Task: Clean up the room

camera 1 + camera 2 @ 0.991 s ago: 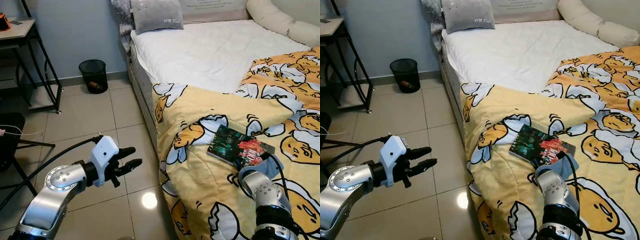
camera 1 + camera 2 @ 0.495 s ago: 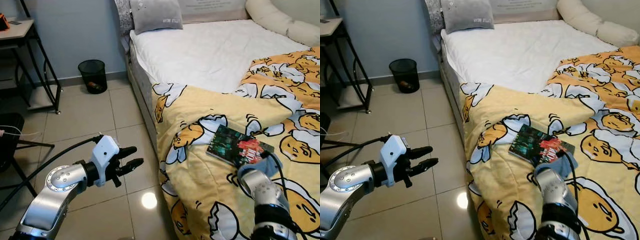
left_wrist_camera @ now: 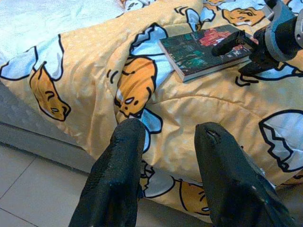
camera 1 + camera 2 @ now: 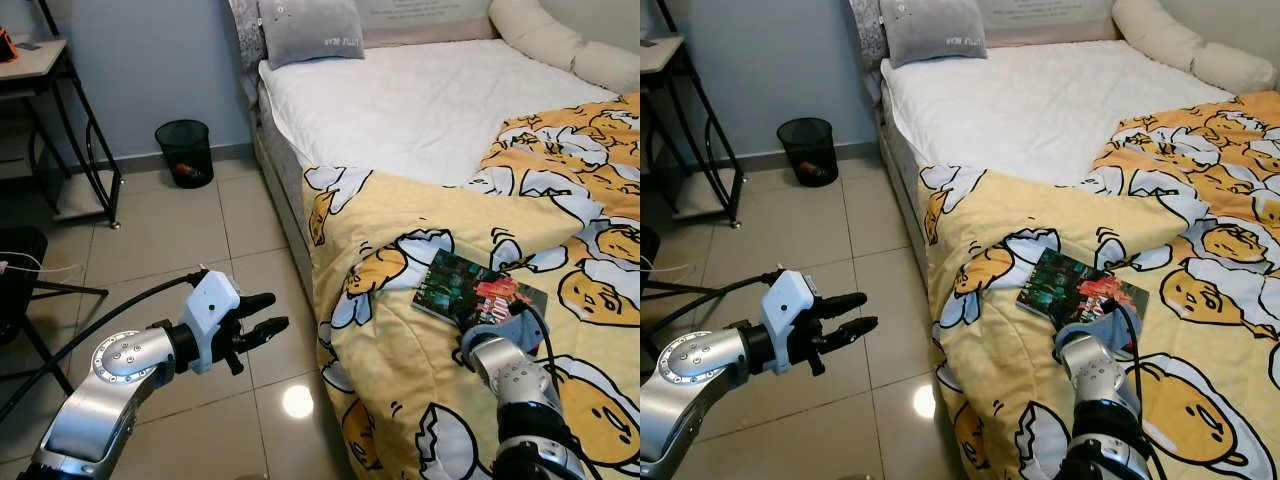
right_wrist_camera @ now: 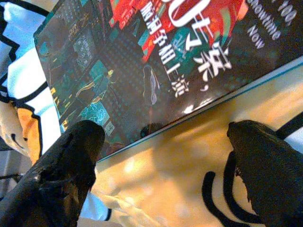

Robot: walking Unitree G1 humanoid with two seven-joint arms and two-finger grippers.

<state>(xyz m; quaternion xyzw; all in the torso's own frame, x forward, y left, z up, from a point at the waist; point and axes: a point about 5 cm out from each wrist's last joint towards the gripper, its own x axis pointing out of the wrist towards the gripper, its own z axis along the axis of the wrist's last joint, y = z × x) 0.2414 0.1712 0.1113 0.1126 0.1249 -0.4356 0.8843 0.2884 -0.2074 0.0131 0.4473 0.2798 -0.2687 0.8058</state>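
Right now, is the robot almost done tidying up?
Not nearly. The book still lies on the rumpled yellow blanket. The right gripper, jaws open, is at its near edge, nothing gripped. The left gripper hovers open over the floor.

The book's (image 4: 478, 294) near corner is hidden behind the right gripper (image 3: 239, 41) and its wrist in the head views. In the right wrist view the book's cover runs off the frame, so its title is cut short. The bin (image 4: 186, 152) holds something too small to tell. The desk (image 4: 34, 58) is cut off at the frame's edge, as is the orange thing (image 4: 8, 45) on it. The pillow's (image 4: 311, 32) small print is unreadable.
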